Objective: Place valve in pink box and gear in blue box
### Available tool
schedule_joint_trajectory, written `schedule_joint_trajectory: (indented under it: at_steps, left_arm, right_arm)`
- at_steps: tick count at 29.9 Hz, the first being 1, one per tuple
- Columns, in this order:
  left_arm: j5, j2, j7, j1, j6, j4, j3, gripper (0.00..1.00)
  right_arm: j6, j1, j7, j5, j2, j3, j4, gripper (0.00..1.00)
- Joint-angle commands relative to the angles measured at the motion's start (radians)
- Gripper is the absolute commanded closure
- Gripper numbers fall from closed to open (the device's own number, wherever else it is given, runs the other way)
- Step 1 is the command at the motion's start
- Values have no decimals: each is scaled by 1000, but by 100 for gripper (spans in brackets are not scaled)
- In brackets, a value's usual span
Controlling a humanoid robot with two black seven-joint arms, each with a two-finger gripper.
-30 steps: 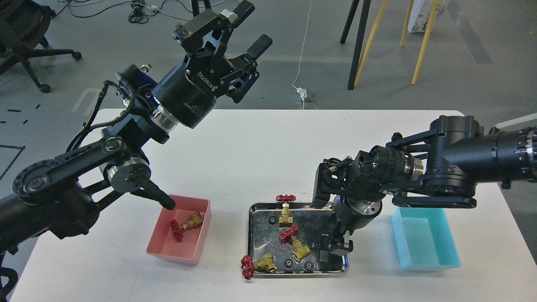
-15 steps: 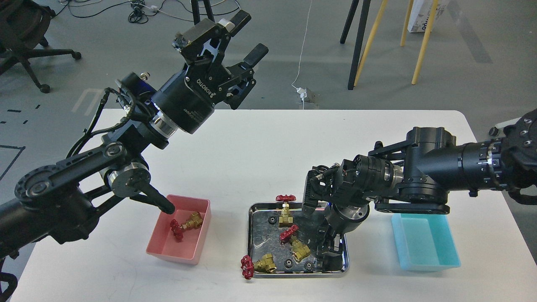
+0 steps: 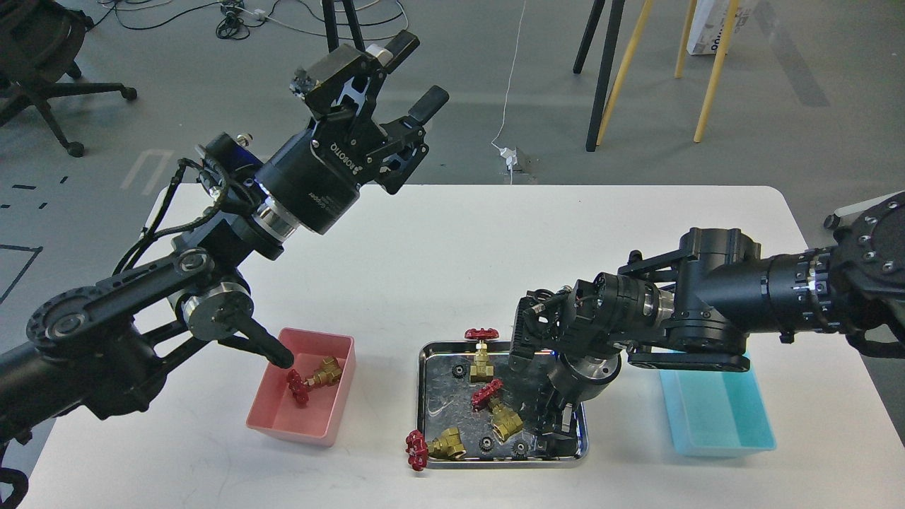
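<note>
Gears, the tiny black toothed wheels, lie in the shiny steel tray [image 3: 424, 396] at the lower middle of the frame, and one gear [image 3: 486, 444] sits near the tray's front edge beside a second one. Three valves are in the tray too; one valve [image 3: 503, 411] lies just left of the right gripper [image 3: 551, 424]. A fourth valve already rests in the pink box [image 3: 332, 417] at the lower left. The blue box [image 3: 721, 424] at the lower right looks empty.

The right gripper is down low in the tray, dark and end-on, so I cannot tell if its fingers are apart or together. The left gripper [image 3: 396, 81] is high at the upper left, fingers spread wide, holding nothing.

I think the right arm is going for a gear. It should come straight down, pinch just one gear, and not bump the valve next to it.
</note>
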Motion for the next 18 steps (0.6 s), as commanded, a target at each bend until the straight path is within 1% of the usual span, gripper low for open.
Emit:
schedule_joint_trajectory:
  at_steps: [1,3,7,11,13,15,18]
  left_arm:
    - [0,1,0,5,0,1,-3,33]
    - [0,1,0,5,0,3,-3,33]
    - [0,1,0,15,0,6,-2,33]
    - [0,1,0,21,0,6,-3,32]
    - [0,1,0,23,0,6,-3,32]
    - [0,1,0,23,0,6,-3,32]
    - [0,1,0,26,0,6,-3,32]
  right_arm:
    - [0,-4,-1,0,9,0,-2,48]
    - [0,-9,-1,0,9,0,-11,50]
    - [0,-12,-3,0,18,0,-14,58]
    - [0,-10,-3,0,21,0,-15,63]
    - [0,-10,-3,0,30,-1,-17,69]
    - [0,-13,-3,0,35,0,-32,77]
    - [0,-18,-3,3,43,0,-46,79]
